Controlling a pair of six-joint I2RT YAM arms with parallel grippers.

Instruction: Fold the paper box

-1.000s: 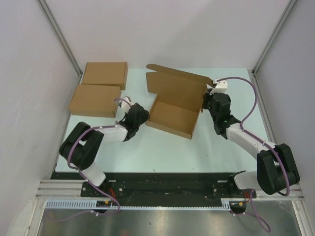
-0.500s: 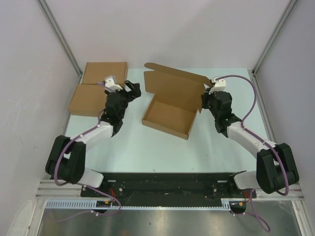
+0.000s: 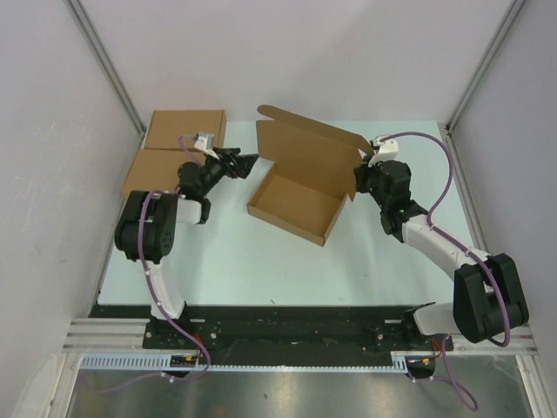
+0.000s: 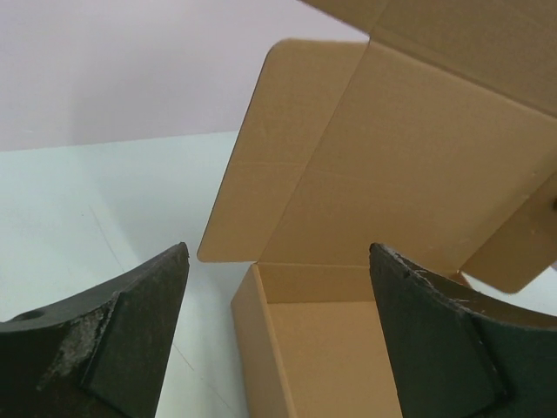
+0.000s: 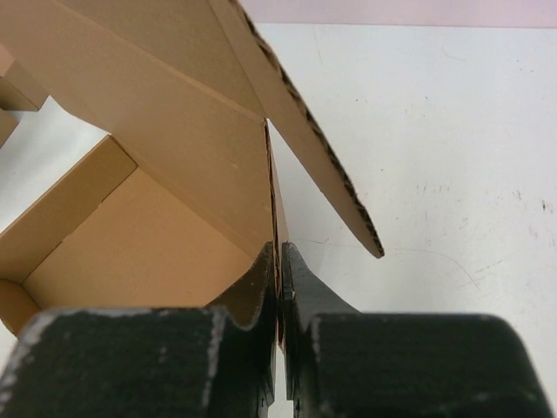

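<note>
The paper box (image 3: 296, 202) is a brown cardboard mailer in the middle of the table, its tray formed and its lid (image 3: 309, 148) standing open at the back. My right gripper (image 3: 359, 181) is shut on the lid's right side flap, one finger inside and one outside. My left gripper (image 3: 245, 163) is open and empty, just left of the box's back left corner and pointing at it. In the left wrist view the box's left wall (image 4: 252, 348) and lid flap (image 4: 261, 174) lie between my fingers (image 4: 122, 340).
Two made-up flat brown boxes lie at the back left, one (image 3: 184, 130) behind the other (image 3: 157, 171). White walls with metal rails close in the left, back and right sides. The light table surface (image 3: 244, 261) runs to the near edge.
My left arm swung up and back from beside the box's left wall to the back left, then turned toward the box. The box shifted slightly left and back in my right gripper.
</note>
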